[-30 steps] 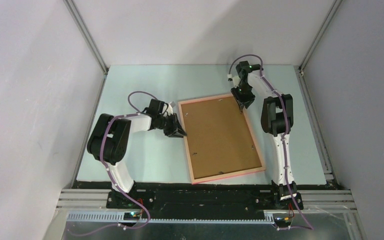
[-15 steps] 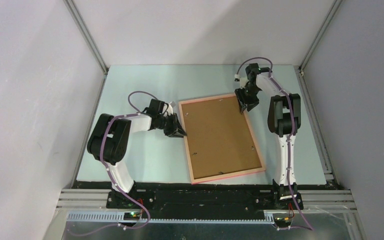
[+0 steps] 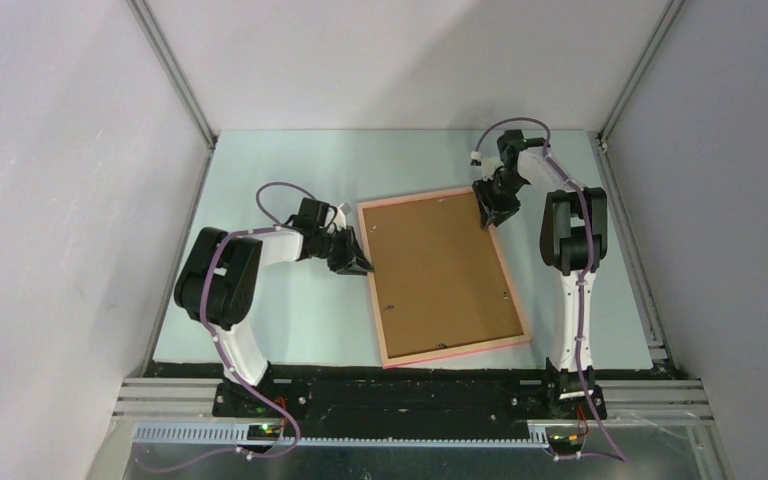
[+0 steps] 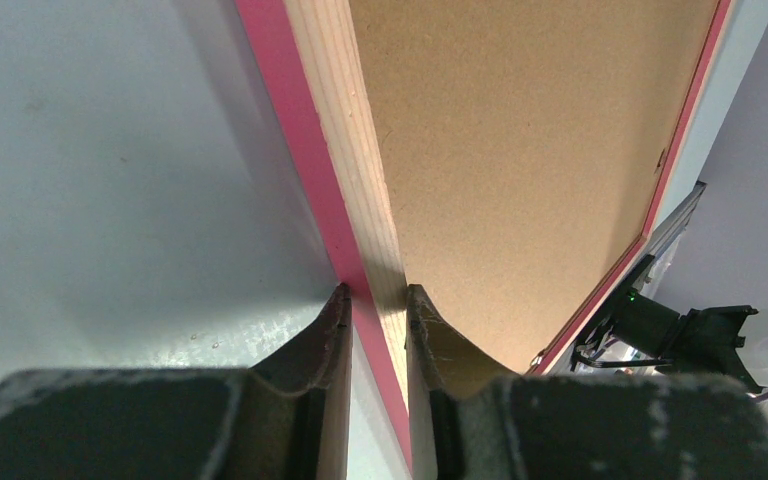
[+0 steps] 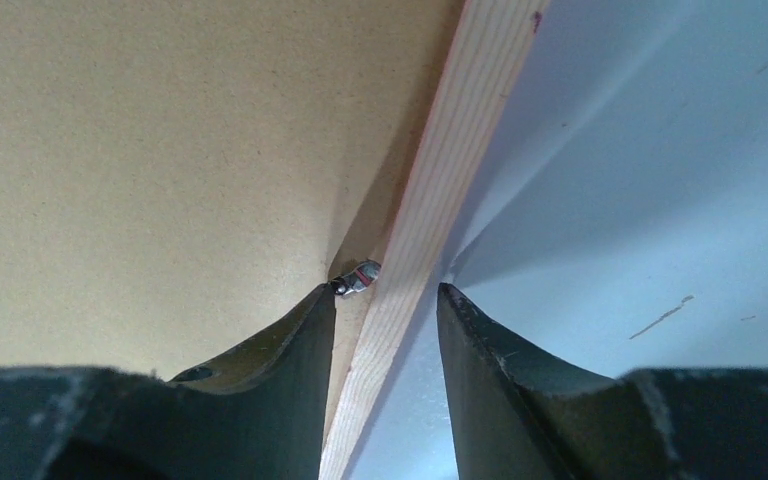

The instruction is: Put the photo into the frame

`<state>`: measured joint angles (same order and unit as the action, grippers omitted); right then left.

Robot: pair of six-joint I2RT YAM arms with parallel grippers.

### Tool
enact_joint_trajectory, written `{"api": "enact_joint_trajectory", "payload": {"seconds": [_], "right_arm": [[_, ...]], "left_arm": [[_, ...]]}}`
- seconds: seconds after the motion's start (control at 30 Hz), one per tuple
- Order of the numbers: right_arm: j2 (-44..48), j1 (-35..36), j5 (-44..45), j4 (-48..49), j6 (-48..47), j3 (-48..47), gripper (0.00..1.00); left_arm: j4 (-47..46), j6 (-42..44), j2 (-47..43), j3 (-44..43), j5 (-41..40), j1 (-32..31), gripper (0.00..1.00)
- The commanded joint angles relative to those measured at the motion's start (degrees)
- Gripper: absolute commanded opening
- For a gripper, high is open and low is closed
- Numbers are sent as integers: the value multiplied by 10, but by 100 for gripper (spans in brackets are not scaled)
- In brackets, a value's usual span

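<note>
Left side: left pincer (image 4: 375, 295) clenched on the long rail of the frame (image 4: 305, 150), one finger (image 4: 332, 320) outside against the pink rim, the other inside at the edge of the brown board (image 3: 445, 270). Frame flat on the table (image 3: 290, 160), back up, stretching away ahead of that pincer, board seated inside it. Over at the opposite rail, near its far corner: right pincer (image 5: 385, 295) released, straddling the pale wood, with a gap showing on the outer side. Small metal clip (image 5: 358, 277) just at its inner fingertip, beside the rail.
</note>
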<state>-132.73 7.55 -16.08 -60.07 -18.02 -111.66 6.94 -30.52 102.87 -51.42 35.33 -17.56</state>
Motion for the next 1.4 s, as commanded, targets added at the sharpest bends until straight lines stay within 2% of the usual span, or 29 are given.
{"api": "enact_joint_trajectory", "payload": {"seconds": [0.0, 0.4, 0.9, 1.37], "right_arm": [[20, -12, -17, -2, -31, -23, 45], [1, -16, -8, -17, -56, -45, 44], [40, -1, 20, 28, -49, 43, 45], [10, 0, 44, 17, -60, -19, 41]], "left_arm": [[-8, 23, 9, -8, -6, -6, 0], [-6, 23, 13, -10, -5, -5, 0], [-3, 24, 13, -12, -3, -6, 0], [-3, 25, 16, -12, 1, -5, 0]]}}
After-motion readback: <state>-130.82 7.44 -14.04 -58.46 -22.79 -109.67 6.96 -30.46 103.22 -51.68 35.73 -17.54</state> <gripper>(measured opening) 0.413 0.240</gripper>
